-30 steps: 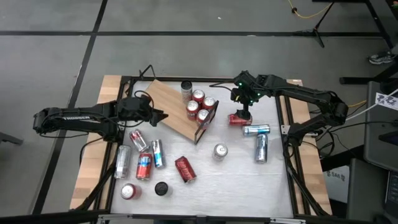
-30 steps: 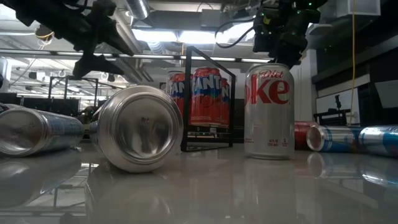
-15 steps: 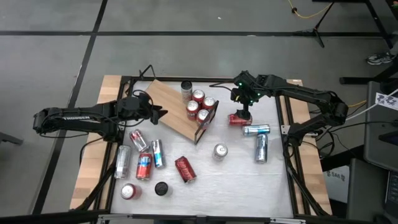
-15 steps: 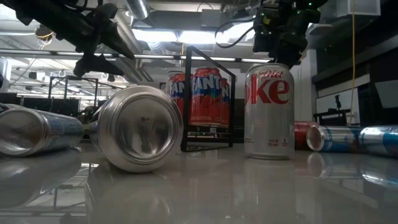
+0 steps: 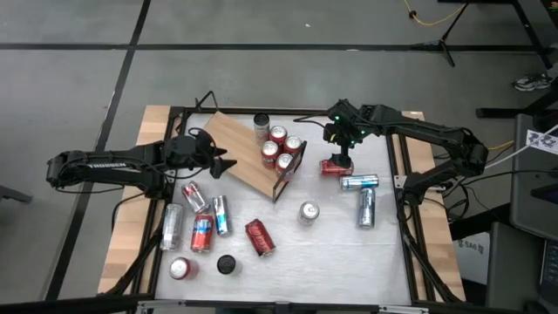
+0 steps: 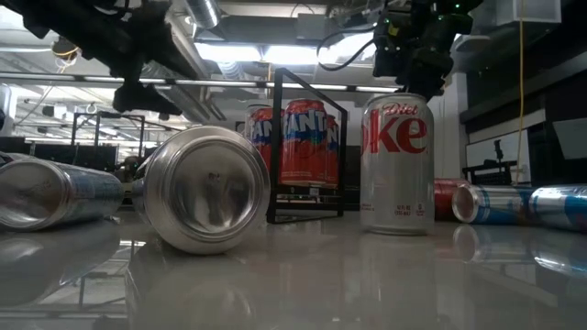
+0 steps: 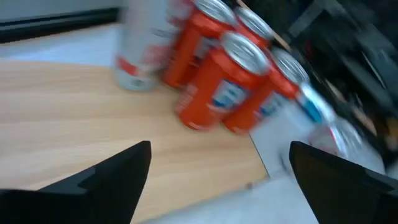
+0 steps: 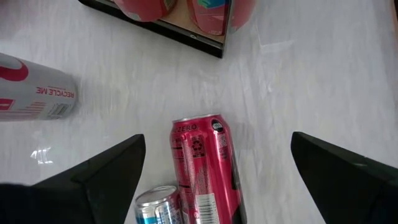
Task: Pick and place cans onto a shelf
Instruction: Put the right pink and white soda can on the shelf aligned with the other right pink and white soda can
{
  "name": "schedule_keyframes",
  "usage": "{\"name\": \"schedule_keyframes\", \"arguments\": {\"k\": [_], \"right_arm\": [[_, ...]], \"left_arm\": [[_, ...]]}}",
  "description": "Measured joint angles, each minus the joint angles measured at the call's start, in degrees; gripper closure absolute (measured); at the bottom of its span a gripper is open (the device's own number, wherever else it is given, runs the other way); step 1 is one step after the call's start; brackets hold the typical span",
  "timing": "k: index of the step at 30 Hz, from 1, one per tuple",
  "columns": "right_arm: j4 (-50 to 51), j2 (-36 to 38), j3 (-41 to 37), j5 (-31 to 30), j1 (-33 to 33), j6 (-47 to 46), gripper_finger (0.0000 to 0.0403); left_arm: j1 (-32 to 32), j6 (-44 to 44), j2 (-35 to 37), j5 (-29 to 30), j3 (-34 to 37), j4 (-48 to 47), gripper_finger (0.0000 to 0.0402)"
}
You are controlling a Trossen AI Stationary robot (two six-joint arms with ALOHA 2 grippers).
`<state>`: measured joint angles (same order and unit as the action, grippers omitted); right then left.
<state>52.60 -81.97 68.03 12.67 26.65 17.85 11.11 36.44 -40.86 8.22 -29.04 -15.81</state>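
Light-brown wooden shelf board (image 5: 242,150) with thin black metal frame at one end, lying slantwise at roughly 12 o'clock of the white tabletop (image 5: 340,244). Four red cans (image 5: 283,146) upright on the framed end, touching one another; one silver can (image 5: 261,123) upright just beside them at their 11 o'clock.

Left gripper (image 5: 223,163) at 9 o'clock of the board, over its bare end, fingers (image 7: 118,174) spread wide apart, nothing between them. Red cans ahead of it in the left wrist view (image 7: 227,84).

Right gripper (image 5: 342,155) at 3 o'clock of the shelf, fingers (image 8: 112,171) wide apart, empty, directly above a pink-red can (image 8: 205,165) lying on its side on the tabletop. Blue-and-silver can (image 5: 359,181) on its side just beside that one at 5 o'clock; another slim silver can (image 5: 366,208) lying at 6 o'clock of it.

Upright silver Diet Coke can (image 6: 396,163) standing alone near table centre. Red can (image 5: 259,236) on its side at 7 o'clock of it.

Cluster of lying cans (image 5: 199,222) at 8 o'clock of the table, red and silver mixed, near but mostly apart. Upright can with a black top at 6 o'clock of the cluster, beside an upright red can (image 5: 179,269).
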Motion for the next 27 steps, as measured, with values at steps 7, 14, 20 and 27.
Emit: {"name": "schedule_keyframes", "arguments": {"k": [7,14,20,27], "right_arm": [[0.00,0.00,0.00,0.01,-0.02,0.00,0.0013],[-0.02,-0.02,0.00,0.00,-0.02,0.00,0.0013],[-0.02,-0.02,0.00,0.00,-0.02,0.00,0.0013],[-0.04,-0.02,0.00,0.01,-0.02,0.00,0.0013]], "left_arm": [[-1.52,-3.19,-0.55,-5.42,-0.85,3.01,0.0023],[-8.22,-7.04,-5.29,-0.77,-12.18,-5.40,0.0023],[-15.52,-7.21,-15.19,2.47,-24.55,-17.09,0.0023],[-24.45,-7.21,-25.69,3.28,-36.65,-26.25,0.0023]]}}
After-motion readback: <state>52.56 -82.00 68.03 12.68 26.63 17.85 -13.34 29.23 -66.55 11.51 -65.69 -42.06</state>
